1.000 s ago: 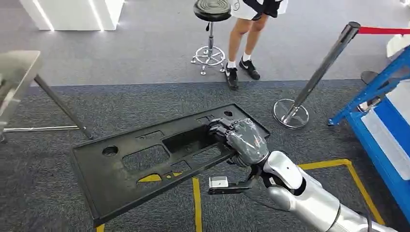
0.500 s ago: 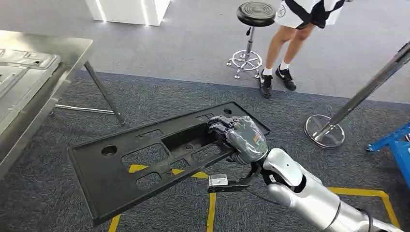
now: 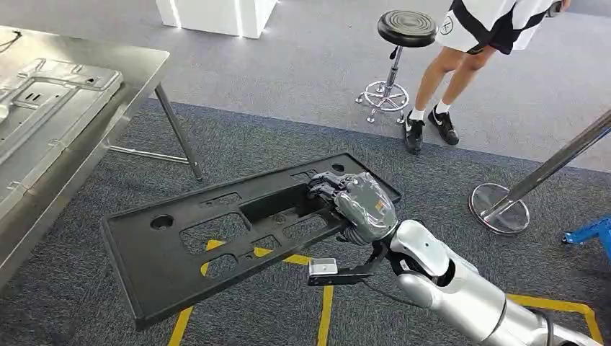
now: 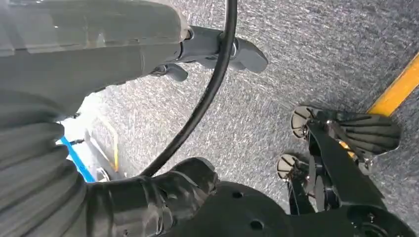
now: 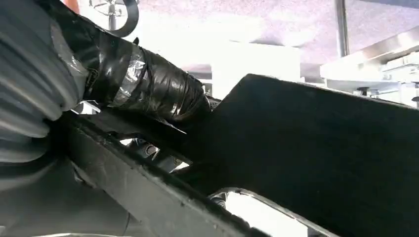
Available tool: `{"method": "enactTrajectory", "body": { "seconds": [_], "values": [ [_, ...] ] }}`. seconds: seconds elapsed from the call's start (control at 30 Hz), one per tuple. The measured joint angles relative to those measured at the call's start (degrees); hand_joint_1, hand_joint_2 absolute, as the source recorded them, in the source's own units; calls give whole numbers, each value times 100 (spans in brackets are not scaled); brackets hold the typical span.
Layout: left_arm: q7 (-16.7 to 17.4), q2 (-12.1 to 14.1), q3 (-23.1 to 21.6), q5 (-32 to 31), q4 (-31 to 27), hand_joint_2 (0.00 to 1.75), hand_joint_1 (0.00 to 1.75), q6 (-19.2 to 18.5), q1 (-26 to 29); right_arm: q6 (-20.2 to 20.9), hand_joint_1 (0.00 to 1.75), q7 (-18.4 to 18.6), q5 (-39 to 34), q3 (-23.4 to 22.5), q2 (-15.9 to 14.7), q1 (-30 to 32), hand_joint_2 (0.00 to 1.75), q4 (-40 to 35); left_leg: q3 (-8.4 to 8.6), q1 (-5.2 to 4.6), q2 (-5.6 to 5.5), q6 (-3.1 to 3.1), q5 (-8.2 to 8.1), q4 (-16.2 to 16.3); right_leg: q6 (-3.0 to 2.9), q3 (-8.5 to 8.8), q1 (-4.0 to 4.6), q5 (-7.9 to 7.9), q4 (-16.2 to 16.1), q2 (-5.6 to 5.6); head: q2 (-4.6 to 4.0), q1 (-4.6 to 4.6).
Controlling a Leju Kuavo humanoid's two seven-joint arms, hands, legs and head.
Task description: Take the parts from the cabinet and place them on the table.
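The right robot hand (image 3: 360,205) grips a long black panel (image 3: 238,238) by one end, fingers hooked into a cutout, carrying it above the carpet. The left robot hand (image 4: 148,54) hangs over the floor; its state is unclear. A steel table (image 3: 137,72) bearing a grey metal part (image 3: 50,101) stands to the left.

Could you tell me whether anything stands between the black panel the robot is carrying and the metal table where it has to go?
Nothing visible does: open carpet separates the black panel, gripped by the right hand, from the metal table. A grey metal part already lies on the table.
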Motion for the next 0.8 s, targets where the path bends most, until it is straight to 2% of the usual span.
{"method": "enactTrajectory", "body": {
  "seconds": [0.03,0.1,0.13,0.3,0.53,0.57,0.63,0.67,0.7,0.73,0.77,0.8],
  "values": [
    [-2,2,0,-2,0,175,0,-7,0,4,175,4,7,2,0,-11,175,4,-5,-3,0,6,1,1,35,-5,-3,1,-2,0,0,0],
    [0,2,0,-4,0,175,0,-9,1,13,175,6,9,18,0,-39,175,11,-24,-8,0,27,11,4,156,-22,-14,9,-5,1,0,0],
    [0,2,0,-4,-2,175,0,-9,1,15,175,6,9,26,2,-49,175,15,-31,-9,0,34,16,4,170,-31,-14,14,-5,1,0,0],
    [33,2,4,-50,0,175,0,-31,0,39,175,13,13,96,4,-121,175,66,-38,-6,2,57,35,0,178,-49,-5,18,8,2,0,0],
    [52,6,4,-109,0,175,0,-107,0,52,175,17,13,195,4,-188,175,111,-38,-6,2,53,55,-7,177,-71,-2,17,40,3,0,0],
    [50,17,4,-111,0,175,0,-129,0,57,175,17,15,210,9,-195,175,120,-60,-41,3,74,41,32,200,-66,-31,31,21,1,0,-2],
    [50,48,4,-125,0,175,0,-160,2,63,175,20,24,243,18,-221,175,127,-84,-42,-7,132,26,7,237,-66,-41,33,5,-20,0,-2],
    [50,52,4,-125,0,175,0,-170,7,63,175,20,33,260,24,-234,175,129,-84,-36,-21,172,46,-73,258,-42,-45,119,81,-23,2,-2],
    [50,61,4,-125,0,175,0,-175,6,63,175,20,42,278,33,-237,175,133,-30,-19,-37,238,8,-152,300,-45,-54,192,102,3,0,0],
    [50,63,2,-125,0,175,0,-179,4,63,175,20,48,286,33,-244,175,138,110,2,-90,290,70,-252,313,-64,-62,156,108,21,2,-2],
    [50,61,2,-125,0,175,0,-181,-3,63,175,20,59,306,46,-263,175,151,161,11,-106,299,113,-315,311,-72,-107,-4,225,271,-2,0],
    [50,61,2,-125,-2,175,0,-190,-14,63,175,20,61,310,48,-283,175,151,161,17,-112,308,154,-320,311,-194,-118,-240,508,461,0,-2]
  ]
}}
